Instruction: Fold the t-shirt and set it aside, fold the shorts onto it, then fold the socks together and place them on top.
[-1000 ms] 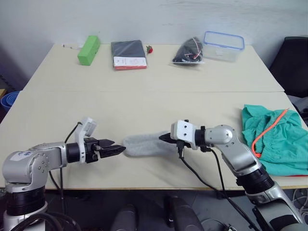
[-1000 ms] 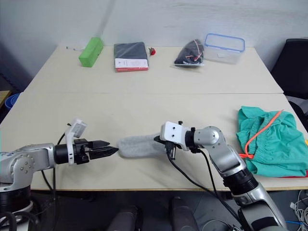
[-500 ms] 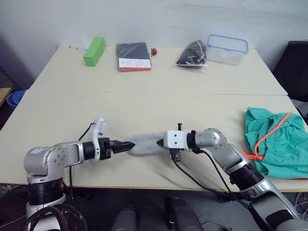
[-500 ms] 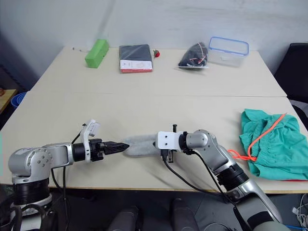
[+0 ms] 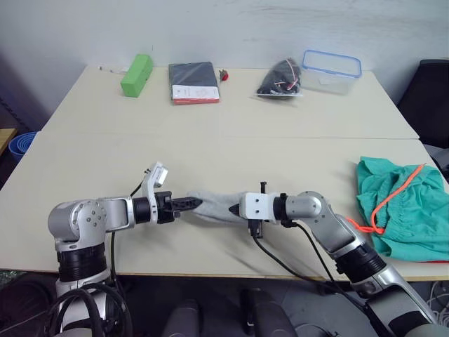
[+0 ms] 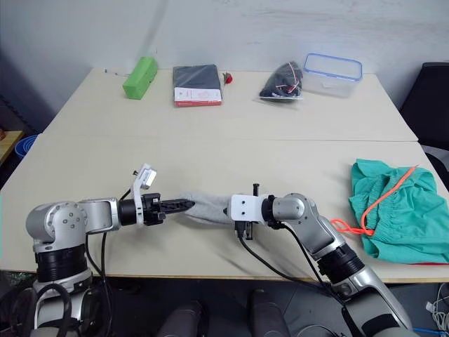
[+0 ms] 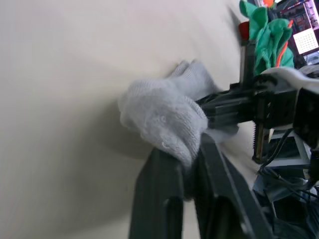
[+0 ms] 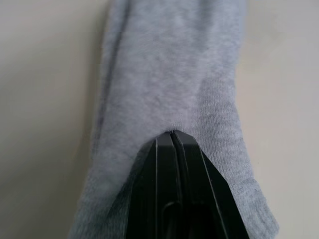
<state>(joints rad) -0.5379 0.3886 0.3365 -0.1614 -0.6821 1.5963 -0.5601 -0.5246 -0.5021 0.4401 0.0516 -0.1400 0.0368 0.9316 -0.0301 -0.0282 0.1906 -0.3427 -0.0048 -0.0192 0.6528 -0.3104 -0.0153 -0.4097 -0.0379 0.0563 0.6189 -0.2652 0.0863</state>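
Socks — soft grey knit cloth — on a matt, smooth table

Setting: we take it for a lab or office. Plain white wall, two joined tables, trailing cables.

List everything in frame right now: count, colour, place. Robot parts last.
table: 1, beige, carries all the items below.
socks: 1 grey bundle, near edge, centre, pinched from both ends.
shorts: 1, teal with orange drawstring, right end, lying on something red.
t-shirt: 1, red, only a sliver seen under the shorts.
block: 1, green, far left.
packet: 1, black with a red and white strip, far centre-left.
bag: 1, clear with dark contents, far centre-right.
box: 1, clear with blue rim, far right.
left gripper: 1, black jaws, closed on the socks' left end.
right gripper: 1, black jaws, closed on the socks' right end.
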